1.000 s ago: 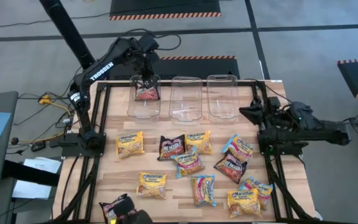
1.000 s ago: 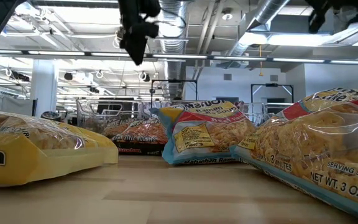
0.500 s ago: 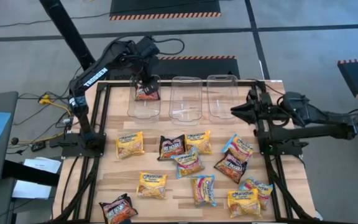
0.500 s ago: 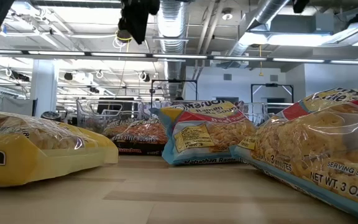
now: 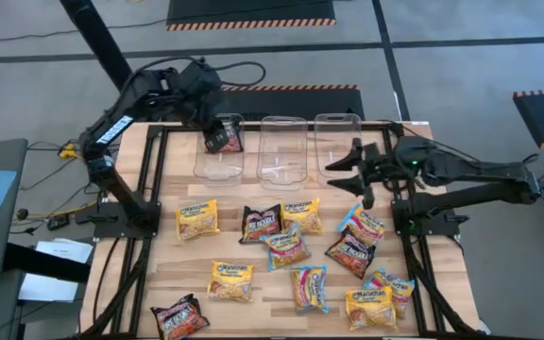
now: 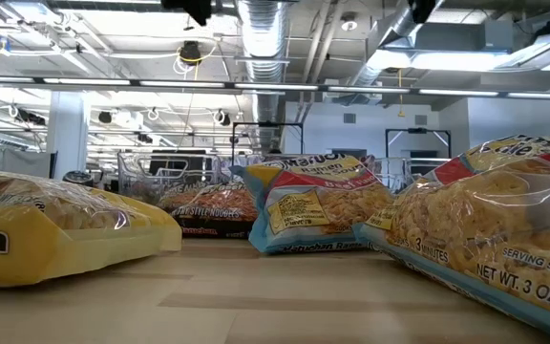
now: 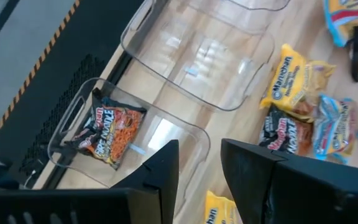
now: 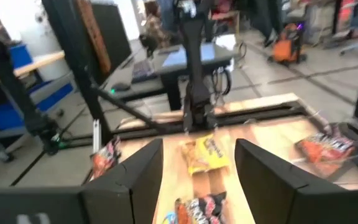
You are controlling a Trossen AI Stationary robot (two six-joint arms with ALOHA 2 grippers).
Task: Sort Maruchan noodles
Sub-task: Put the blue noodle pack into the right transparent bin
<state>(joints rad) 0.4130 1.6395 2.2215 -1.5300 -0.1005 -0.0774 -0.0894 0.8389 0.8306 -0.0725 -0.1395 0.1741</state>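
While eleven Maruchan noodles packets point(image 5: 286, 247) lie spread over the table point(image 5: 159, 274), four yellow, four blue-pink and three maroon, a fourth maroon packet point(image 5: 223, 140) lies in the left tub point(image 5: 217, 165) of three clear tubs, the middle tub point(image 5: 282, 161) and right tub point(image 5: 338, 156) holding nothing. The left gripper point(image 7: 199, 149), jaws parted and empty, has lifted back from that tub since a second ago, and the right gripper point(image 8: 199, 146), jaws wide and empty, has swung in from the table's right edge to just beside the right tub
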